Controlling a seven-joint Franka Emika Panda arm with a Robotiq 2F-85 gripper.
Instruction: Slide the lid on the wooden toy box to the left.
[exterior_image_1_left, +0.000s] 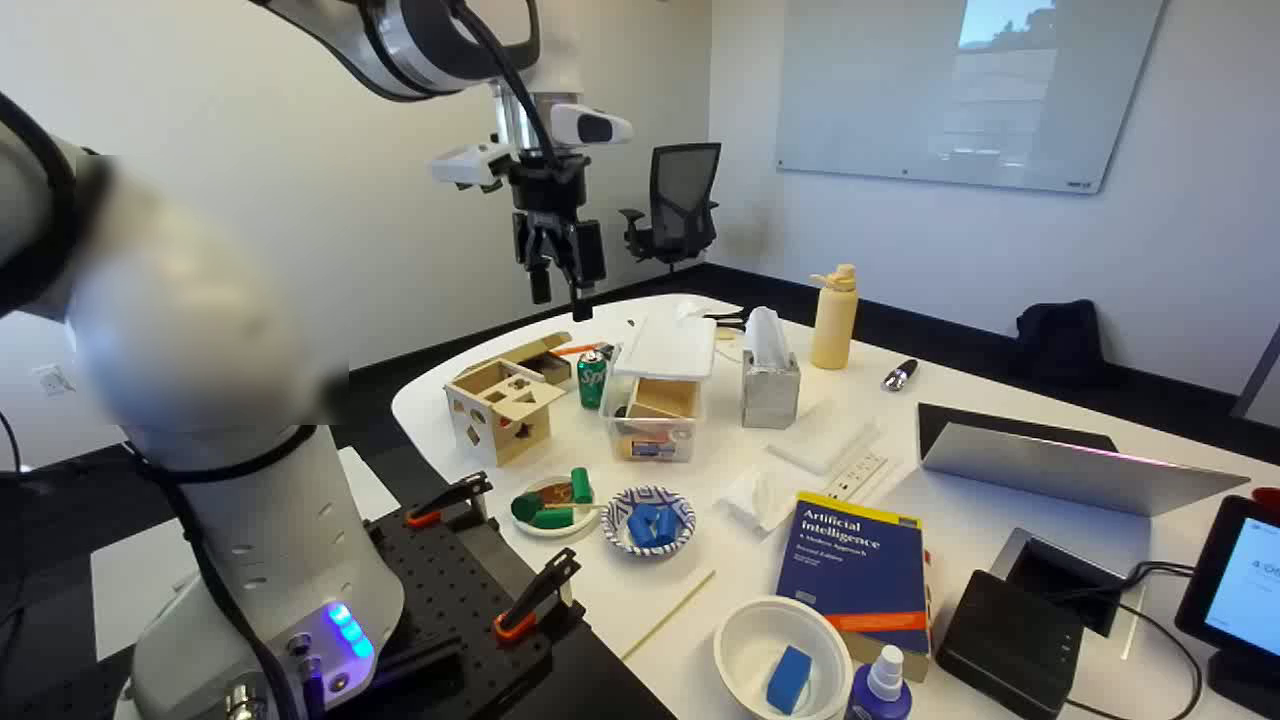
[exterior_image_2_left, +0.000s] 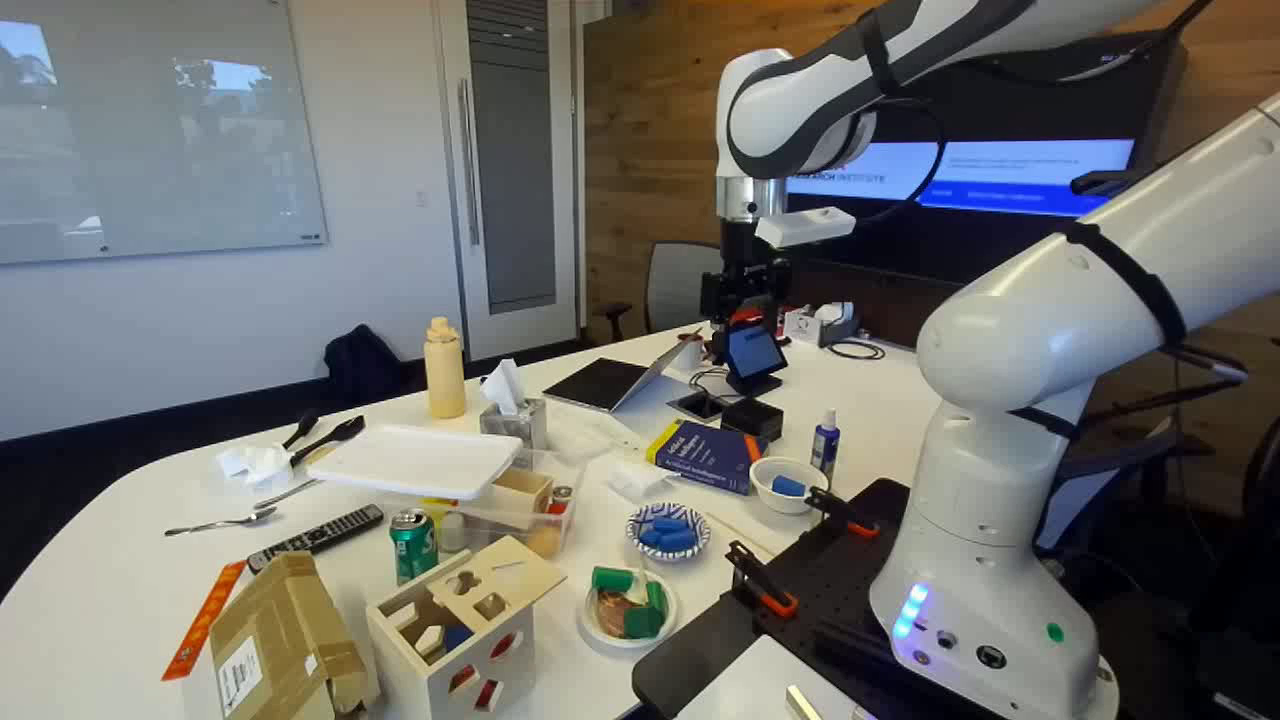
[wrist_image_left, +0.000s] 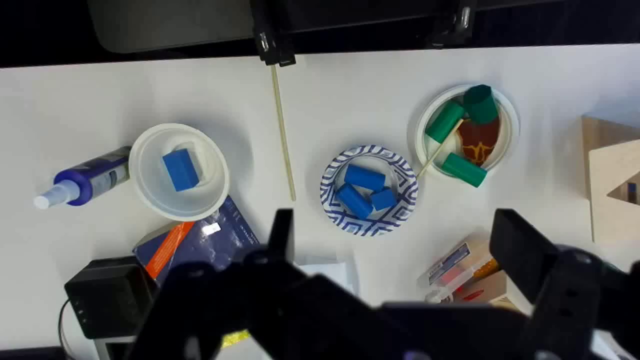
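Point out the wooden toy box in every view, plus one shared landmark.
In an exterior view: the wooden toy box, left of centre.
In an exterior view: the wooden toy box, cut off by the bottom edge, left of centre.
Wrist view: the wooden toy box, cut off by the right edge.
Shared landmark: the patterned bowl, in all three views.

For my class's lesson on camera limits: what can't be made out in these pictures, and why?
Wooden toy box: base cut off by the bottom edge, in an exterior view.
Interior under the lid: largely covered by it in that view.
Blue book: partly hidden behind the pincer, wrist view.
Label on the cardboard box: print too small, exterior view.
Arm's shoulder: blurred, exterior view.
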